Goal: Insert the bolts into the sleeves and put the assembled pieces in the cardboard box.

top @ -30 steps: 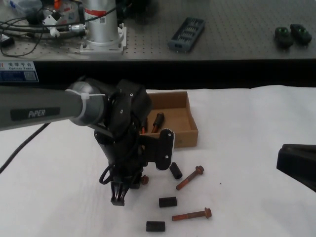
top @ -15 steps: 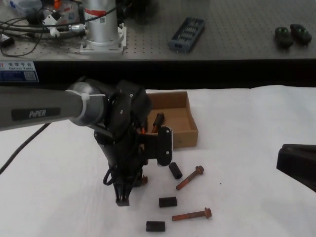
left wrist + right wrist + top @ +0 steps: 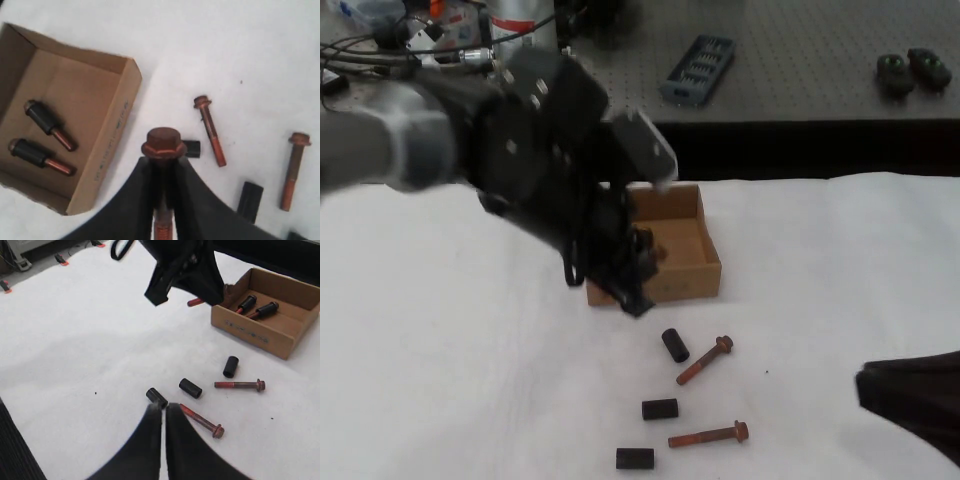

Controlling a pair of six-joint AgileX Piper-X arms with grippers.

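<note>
The left gripper (image 3: pixel 161 164) has its fingers clamped on a bolt (image 3: pixel 161 142) by the cardboard box (image 3: pixel 685 282), just left of centre in the high view. Two assembled pieces (image 3: pixel 45 120) lie inside the box. Loose bolts (image 3: pixel 704 361) and sleeves (image 3: pixel 660 408) lie lower centre on the worktop (image 3: pixel 440 350). The right gripper (image 3: pixel 164 412) has its fingers pressed together, holding nothing

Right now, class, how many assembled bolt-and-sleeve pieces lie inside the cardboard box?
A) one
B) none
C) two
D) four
C: the left wrist view shows one assembled piece and a second assembled piece lying side by side on the floor of the cardboard box.
</note>
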